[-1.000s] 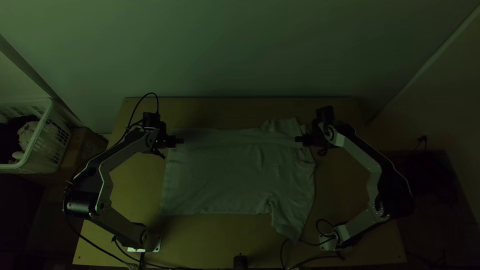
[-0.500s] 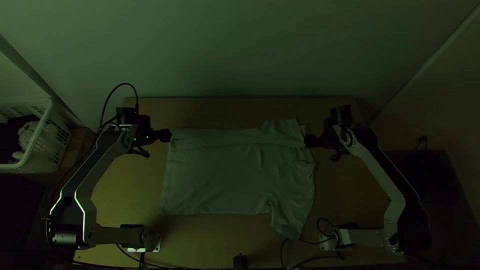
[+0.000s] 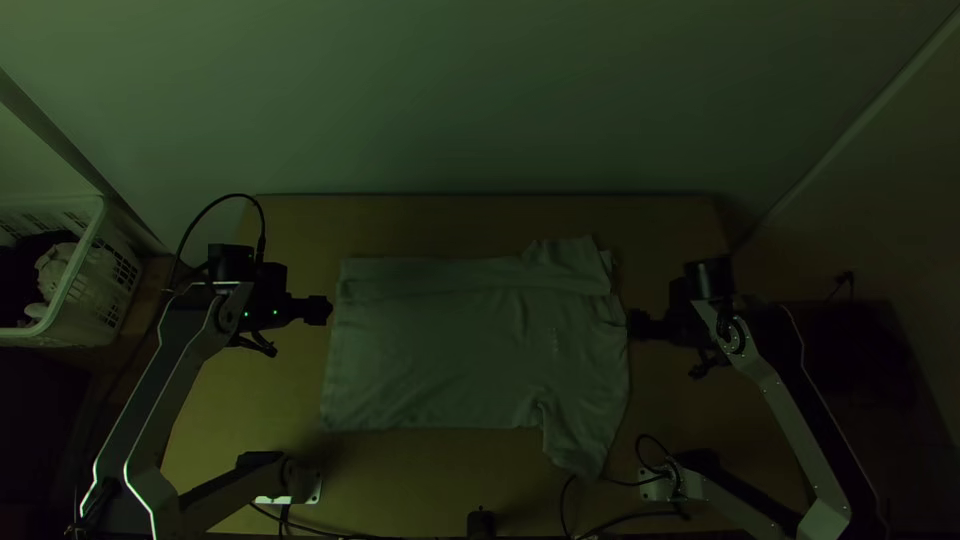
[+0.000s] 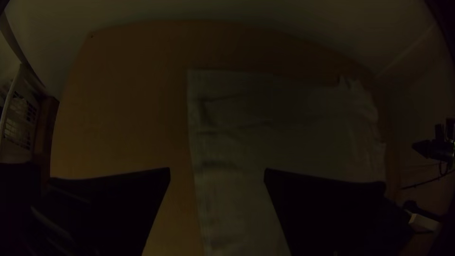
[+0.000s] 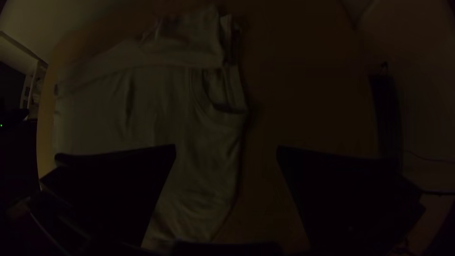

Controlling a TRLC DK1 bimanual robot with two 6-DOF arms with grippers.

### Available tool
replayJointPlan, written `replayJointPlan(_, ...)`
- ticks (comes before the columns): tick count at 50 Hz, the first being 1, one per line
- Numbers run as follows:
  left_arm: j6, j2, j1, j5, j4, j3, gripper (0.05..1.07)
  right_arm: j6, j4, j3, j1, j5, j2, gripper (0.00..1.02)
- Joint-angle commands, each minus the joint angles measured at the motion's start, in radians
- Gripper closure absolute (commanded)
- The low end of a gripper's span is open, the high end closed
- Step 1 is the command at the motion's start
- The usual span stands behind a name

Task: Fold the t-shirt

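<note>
light-grey cotton t-shirt: middle of light wooden table, mostly spread, hem left, collar right
folded band: far side turned in toward near, lying on the body; far sleeve bunched at its right end
near sleeve: stuck out toward near at right, unfolded
left gripper, wide flat black fingers: jaws well apart, nothing held; seen by the hem, left of the shirt
right gripper, same type: jaws well apart, nothing held; seen by the collar end at right
step in hand: far-side fold seemingly done, near-side fold likely next
how to do well: near hem corner and near sleeve to be pinched low, one layer only, table not scraped; both ends to be lifted together, carried toward far with light tension, laid level over the band
risk: band dragged open if the edge is pulled sideways; sleeve left poking out if gripped too far in
release: both sides to be let go together, low, cloth flat
</note>
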Motion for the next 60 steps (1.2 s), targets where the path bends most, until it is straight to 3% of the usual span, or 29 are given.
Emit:
replayJointPlan(1, 0.021, -0.055, -0.006, -0.001, -0.071, -0.056, 0.12, 0.053, -0.071, -0.044, 0.058, 0.003, -0.039, 0.05)
replayJointPlan(9, 0.049, -0.113, -0.023, -0.002, -0.207, -0.108, 0.12, 0.149, -0.124, -0.108, 0.112, 0.001, -0.113, 0.05)
replayJointPlan(14, 0.067, -0.146, -0.048, -0.013, -0.268, -0.154, 0.12, 0.255, -0.144, -0.156, 0.113, 0.000, -0.160, 0.05)
replayJointPlan(20, 0.105, -0.182, -0.080, -0.064, -0.304, -0.228, 0.12, 0.289, -0.180, -0.188, 0.141, -0.009, -0.176, 0.07)
replayJointPlan(32, 0.155, -0.236, -0.141, -0.139, -0.347, -0.305, 0.12, 0.317, -0.206, -0.240, 0.199, -0.048, -0.139, 0.07)
replayJointPlan(42, 0.178, -0.202, -0.183, -0.162, -0.403, -0.311, 0.12, 0.317, -0.206, -0.253, 0.210, -0.121, -0.116, 0.07)
replayJointPlan(60, 0.236, -0.052, -0.252, -0.283, -0.400, -0.337, 0.18, 0.318, -0.186, -0.271, 0.241, -0.149, -0.058, 0.07)
